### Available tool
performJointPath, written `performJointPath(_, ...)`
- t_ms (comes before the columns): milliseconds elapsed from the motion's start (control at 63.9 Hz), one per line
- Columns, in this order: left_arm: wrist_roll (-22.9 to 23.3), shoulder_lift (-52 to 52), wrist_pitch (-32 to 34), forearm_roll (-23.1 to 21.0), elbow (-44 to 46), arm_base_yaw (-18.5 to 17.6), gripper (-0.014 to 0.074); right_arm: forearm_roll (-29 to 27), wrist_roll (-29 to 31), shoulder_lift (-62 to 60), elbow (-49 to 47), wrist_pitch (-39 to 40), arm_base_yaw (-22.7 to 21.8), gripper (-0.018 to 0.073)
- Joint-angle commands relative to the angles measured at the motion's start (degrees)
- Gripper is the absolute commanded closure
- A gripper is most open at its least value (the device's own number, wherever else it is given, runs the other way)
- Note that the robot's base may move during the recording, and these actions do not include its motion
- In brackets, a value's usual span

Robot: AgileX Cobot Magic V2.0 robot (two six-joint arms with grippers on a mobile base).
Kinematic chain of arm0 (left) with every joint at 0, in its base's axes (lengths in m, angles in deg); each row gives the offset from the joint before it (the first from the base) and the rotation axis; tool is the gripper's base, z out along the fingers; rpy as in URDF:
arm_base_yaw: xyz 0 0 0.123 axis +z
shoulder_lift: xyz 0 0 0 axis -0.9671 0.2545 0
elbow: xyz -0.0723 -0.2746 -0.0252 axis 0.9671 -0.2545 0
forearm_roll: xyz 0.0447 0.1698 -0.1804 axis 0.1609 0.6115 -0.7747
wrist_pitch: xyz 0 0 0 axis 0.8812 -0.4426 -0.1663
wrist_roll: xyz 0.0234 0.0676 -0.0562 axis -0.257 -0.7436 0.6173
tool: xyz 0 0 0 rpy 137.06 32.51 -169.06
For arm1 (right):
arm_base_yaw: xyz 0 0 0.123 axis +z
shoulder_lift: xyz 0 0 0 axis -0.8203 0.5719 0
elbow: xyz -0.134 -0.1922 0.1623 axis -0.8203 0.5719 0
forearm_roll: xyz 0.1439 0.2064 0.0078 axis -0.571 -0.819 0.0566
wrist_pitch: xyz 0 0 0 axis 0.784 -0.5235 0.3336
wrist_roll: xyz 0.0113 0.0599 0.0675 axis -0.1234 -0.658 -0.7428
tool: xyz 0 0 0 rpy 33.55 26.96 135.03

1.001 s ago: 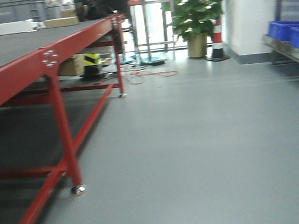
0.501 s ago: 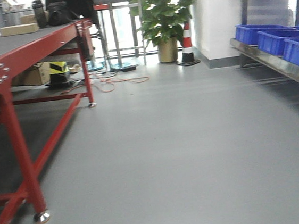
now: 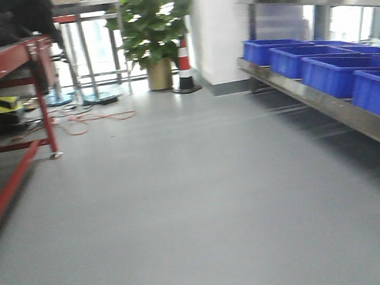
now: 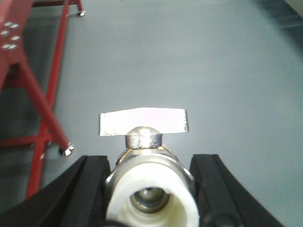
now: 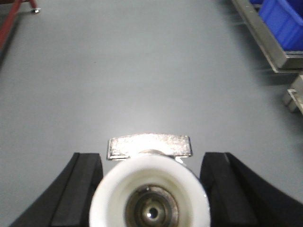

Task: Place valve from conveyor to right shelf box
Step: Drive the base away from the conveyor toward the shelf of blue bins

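Only the two wrist-mounted grippers of the robot's body show. The left gripper [image 4: 150,161] is a pair of thick, blocky fingers [image 4: 78,189] of matte black plastic, each a slanted wedge with a flat inner face, a bevelled outer edge and a blunt, rounded tip. The right gripper [image 5: 151,155] is of the same make, its matte black fingers [image 5: 78,189] broad slabs with a faint grey sheen along the raised ridge that runs up each one to a squared-off tip, the surfaces plain and unmarked where they show.
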Motion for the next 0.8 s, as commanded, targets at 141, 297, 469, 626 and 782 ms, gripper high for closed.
performJointPath(141, 0.20, -0.41, 3.04, -0.58, 0.37, -0.28, 0.0707, 0.18, -0.08, -0.57, -0.48, 3.98, -0.09, 0.0727)
performJointPath(297, 0.20, -0.41, 3.04, -0.58, 0.37, -0.28, 0.0707, 0.18, -0.08, -0.57, -0.48, 3.98, -0.09, 0.0727)
performJointPath(469, 0.20, -0.41, 3.04, -0.58, 0.37, -0.28, 0.0707, 0.18, -0.08, -0.57, -0.48, 3.98, -0.09, 0.0727)
performJointPath(626, 0.20, -0.41, 3.04, -0.58, 0.37, -0.28, 0.0707, 0.18, -0.08, -0.57, -0.48, 3.98, -0.09, 0.0727)
performJointPath(782, 0.20, -0.41, 3.04, -0.58, 0.37, -0.28, 0.0707, 0.18, -0.08, -0.57, -0.48, 3.98, -0.09, 0.0727)
